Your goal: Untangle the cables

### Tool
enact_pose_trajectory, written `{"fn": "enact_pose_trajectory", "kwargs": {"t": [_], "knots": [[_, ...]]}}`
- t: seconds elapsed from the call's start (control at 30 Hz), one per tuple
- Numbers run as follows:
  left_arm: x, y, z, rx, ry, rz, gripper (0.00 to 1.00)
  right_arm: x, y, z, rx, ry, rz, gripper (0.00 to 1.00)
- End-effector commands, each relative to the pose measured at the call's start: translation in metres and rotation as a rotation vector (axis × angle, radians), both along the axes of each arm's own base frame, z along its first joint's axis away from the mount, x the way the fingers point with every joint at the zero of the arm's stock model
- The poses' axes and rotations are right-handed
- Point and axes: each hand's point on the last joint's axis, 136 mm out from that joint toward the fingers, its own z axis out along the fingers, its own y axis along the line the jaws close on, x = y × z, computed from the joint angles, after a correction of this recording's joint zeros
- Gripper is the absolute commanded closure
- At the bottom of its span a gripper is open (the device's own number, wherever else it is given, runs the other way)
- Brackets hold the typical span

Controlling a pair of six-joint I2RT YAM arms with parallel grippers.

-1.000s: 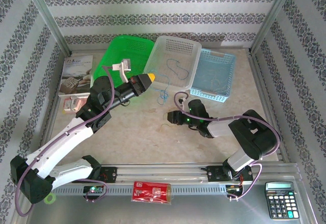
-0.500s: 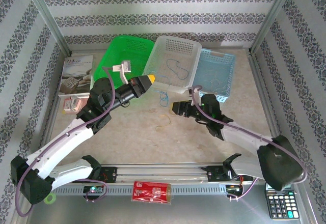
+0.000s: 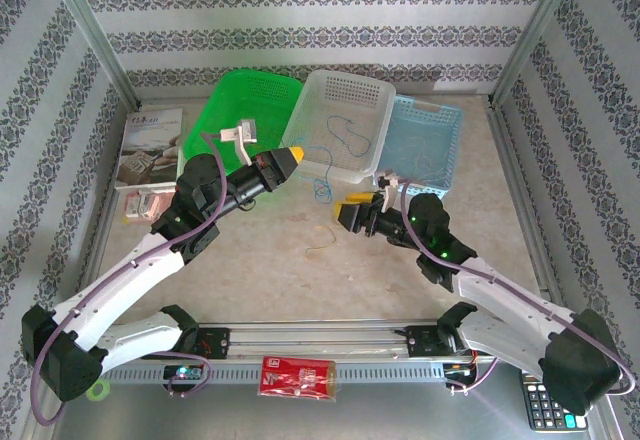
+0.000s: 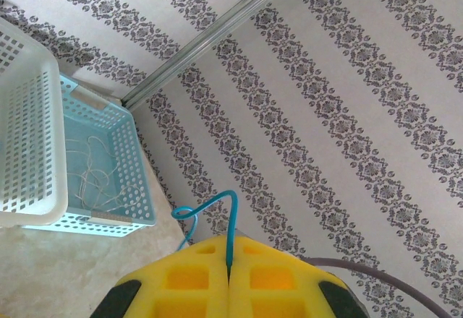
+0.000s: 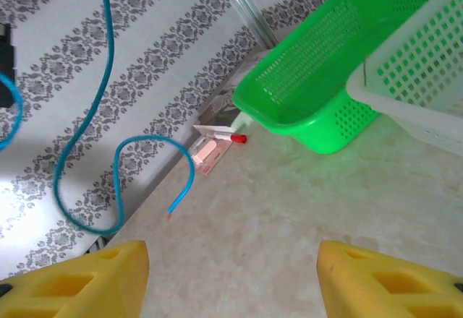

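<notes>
While the left arm held one cable up, the right gripper stood open beside it.

Top external: left gripper [image 3: 292, 156] was clamped on a thin teal-blue cable [image 3: 320, 194], which dangled just in front of the white perforated plastic basket [image 3: 345, 85]; right gripper [image 3: 347, 212] sat near the hanging cord, well above the table [image 3: 270, 260]. Left wrist: yellow pads were pressed together on the cable, which rose in a small loop; pale grey cords [image 4: 94, 181] lay coiled in the light blue plastic basket [image 4: 139, 188]. Right wrist: fingers were wide apart with nothing between them; the cable hung ahead to the left, and the green plastic basket [image 5: 318, 65] lay beyond.
</notes>
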Motion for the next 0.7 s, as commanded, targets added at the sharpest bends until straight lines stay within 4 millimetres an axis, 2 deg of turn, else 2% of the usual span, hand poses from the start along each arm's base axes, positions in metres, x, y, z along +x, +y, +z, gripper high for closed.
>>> {"fn": "enact_pose_trajectory", "kwargs": {"t": [0.0,0.43,0.67], "knots": [[0.001,0.002,0.013,-0.026,-0.056,0.011,1.00,-0.004,0.002,0.019,0.004,-0.080,-0.004,0.37],[0.001,0.002,0.016,-0.034,-0.058,0.009,1.00,-0.018,0.016,0.042,0.017,-0.153,0.033,0.36],[0.003,0.000,0.015,-0.043,-0.056,0.003,1.00,-0.018,0.027,0.051,0.017,-0.178,0.046,0.37]]}}
